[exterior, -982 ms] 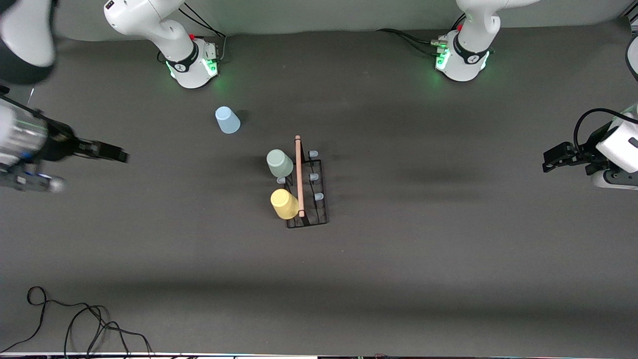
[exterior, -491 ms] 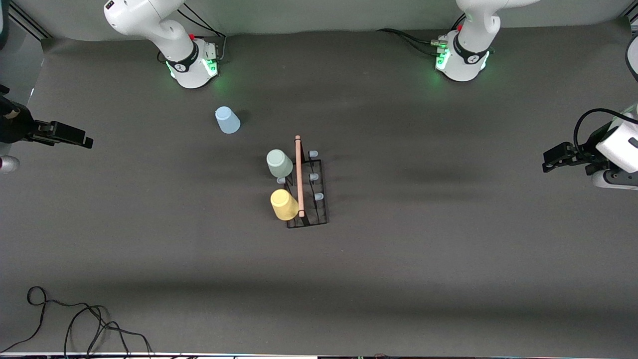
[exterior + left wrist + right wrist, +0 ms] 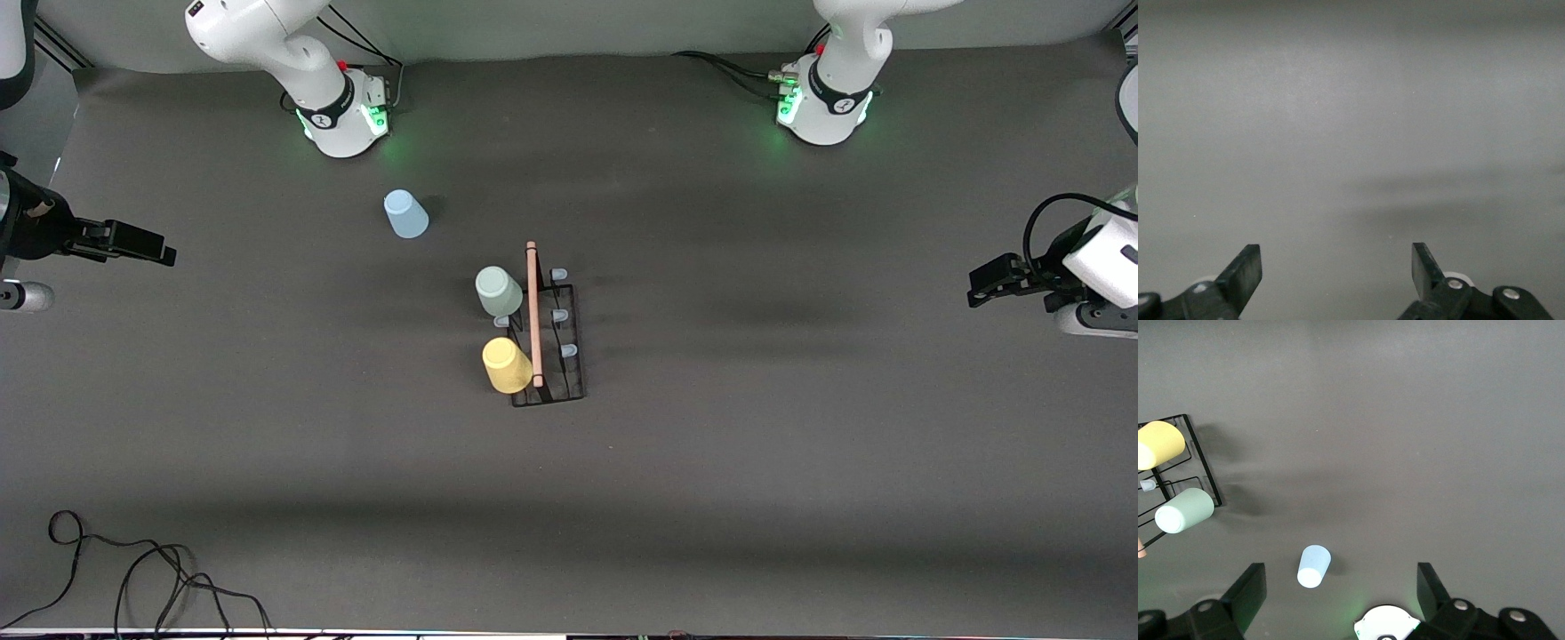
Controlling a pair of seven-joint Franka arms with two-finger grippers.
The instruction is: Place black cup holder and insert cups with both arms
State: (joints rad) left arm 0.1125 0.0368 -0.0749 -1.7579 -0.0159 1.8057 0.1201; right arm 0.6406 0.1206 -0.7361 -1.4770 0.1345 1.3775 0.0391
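Observation:
The black cup holder point(image 3: 562, 384) stands mid-table, its wooden handle point(image 3: 532, 302) on top. A pale green cup point(image 3: 498, 292) and a yellow cup point(image 3: 507, 364) sit tilted on its side toward the right arm's end; the right wrist view shows the holder point(image 3: 1199, 463), green cup point(image 3: 1185, 510) and yellow cup point(image 3: 1160, 445) too. A light blue cup point(image 3: 405, 214) stands upside down on the table near the right arm's base, also seen as the blue cup point(image 3: 1314, 566). My right gripper point(image 3: 160, 249) point(image 3: 1338, 587) hangs open and empty at its table end. My left gripper point(image 3: 980, 293) point(image 3: 1336, 267) waits open over bare table.
The two green-lit bases point(image 3: 347, 116) point(image 3: 822, 107) stand along the table's farthest edge. Loose black cables point(image 3: 133, 578) lie at the near corner toward the right arm's end. Several uncovered prongs point(image 3: 560, 316) stand on the holder's side toward the left arm's end.
The right gripper has drawn back from the middle toward its own end of the table, then settled. The left arm, the holder and the cups have not moved.

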